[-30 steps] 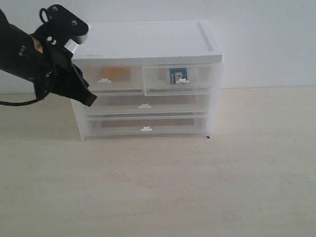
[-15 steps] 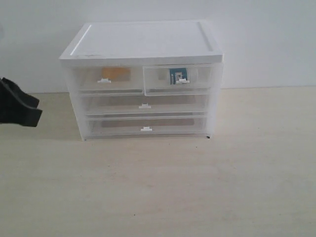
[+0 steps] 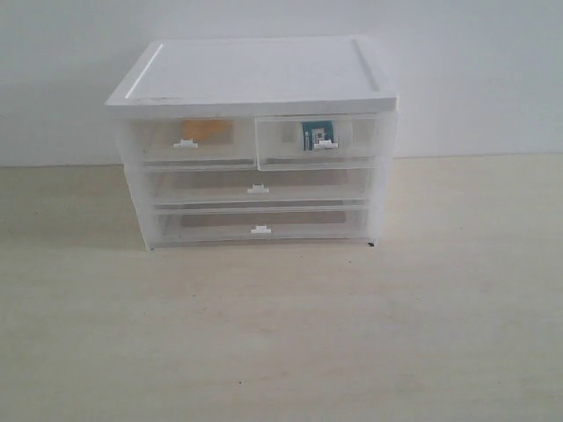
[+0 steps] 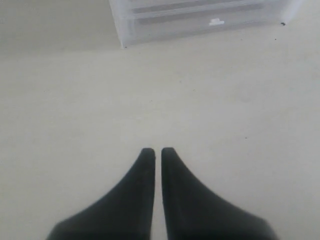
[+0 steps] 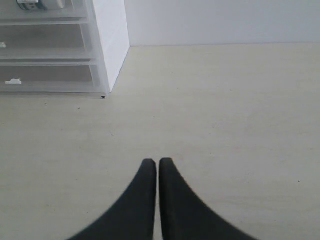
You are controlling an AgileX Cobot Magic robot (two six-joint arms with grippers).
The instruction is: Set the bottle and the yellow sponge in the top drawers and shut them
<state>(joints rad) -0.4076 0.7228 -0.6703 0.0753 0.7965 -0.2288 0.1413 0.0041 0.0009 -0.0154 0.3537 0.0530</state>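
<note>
The white-topped cabinet [image 3: 255, 79] stands at the back of the table [image 3: 369, 334], and everything of the task is inside it. The yellow sponge [image 3: 208, 132] lies in the left top drawer [image 3: 167, 145], seen as an orange patch through the clear front, just behind the small white handle. The bottle [image 3: 314, 134] is in the right top drawer [image 3: 361, 141]; its blue-teal label shows through the plastic next to the handle. The two full-width drawers [image 3: 290, 186] below them look empty and pushed in.

No arm is visible near the cabinet from where I stand. The left gripper [image 4: 157, 152] hangs over the bare table in front of the cabinet, well apart from it, with its jaws pressed together and nothing between them. The right gripper [image 5: 157, 162] is over the table in front of the cabinet's right corner, also well apart, with its jaws together and empty.

In my judgement the task is at its end: both things are stored, and the left top drawer looks flush with the cabinet's frame. The front of the right top drawer seems to stand slightly forward of its neighbour, but I cannot tell for sure if it is fully in or not. If it is not, the next move is a short push by the right gripper against that drawer's front, straight toward the cabinet's back, gently so that the light cabinet does not slide. Otherwise the arms only need to stay clear of the cabinet.
</note>
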